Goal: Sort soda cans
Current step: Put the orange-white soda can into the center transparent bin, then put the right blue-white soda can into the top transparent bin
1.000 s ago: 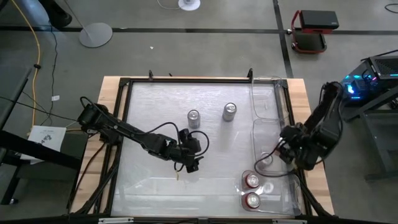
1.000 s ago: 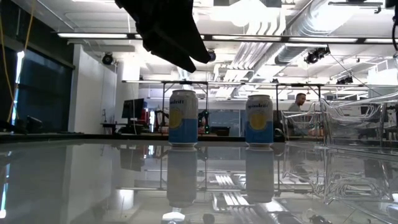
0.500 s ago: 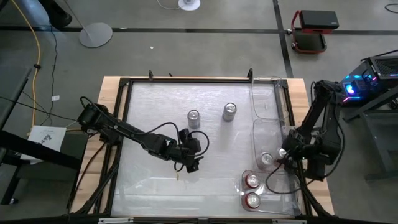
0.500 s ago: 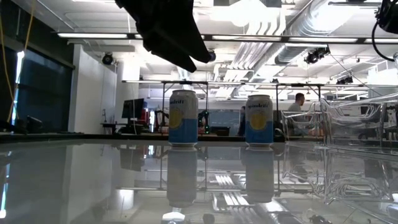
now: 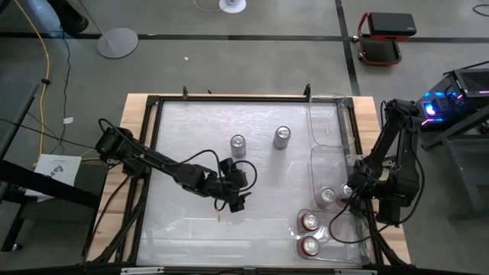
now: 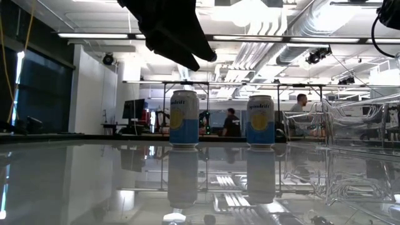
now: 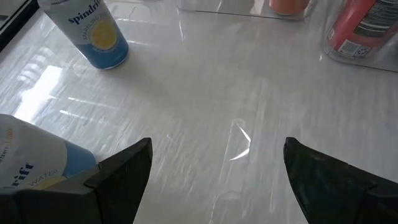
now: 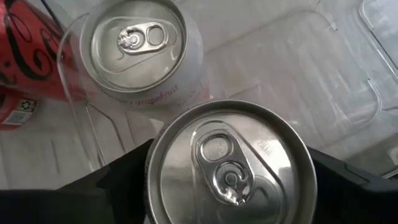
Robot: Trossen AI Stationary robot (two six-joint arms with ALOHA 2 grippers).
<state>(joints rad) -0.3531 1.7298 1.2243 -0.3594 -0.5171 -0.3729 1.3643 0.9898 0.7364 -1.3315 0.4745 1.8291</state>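
1. Right wrist view puts the nearest thing right under my lens: the right gripper (image 8: 230, 180) is opening around a soda can (image 8: 230, 165), with one dark finger (image 8: 124, 180) on each side of its silver top.
2. Just past that can I see a pale can (image 8: 134, 46) standing upright inside a clear bin (image 8: 348, 74). A red can (image 8: 25, 56) lies close beside it.
3. From the high view I place the right gripper (image 5: 353, 191) over the bins (image 5: 325, 126) along the table's right edge. Two red-topped cans (image 5: 309, 222) stand in the nearest bin.
4. The left gripper (image 7: 217, 174) hangs over bare table (image 7: 205, 93) with its fingers (image 7: 124, 171) wide apart and nothing between them. In the high view it sits near the table's middle (image 5: 237, 195).
5. Beyond it, two Spindrift cans (image 6: 184, 119) stand upright on the open table, near each other but apart. From above they sit just past the centre (image 5: 238, 145).
6. Farthest off in the low view, people (image 6: 231, 122) show in the room behind the table.
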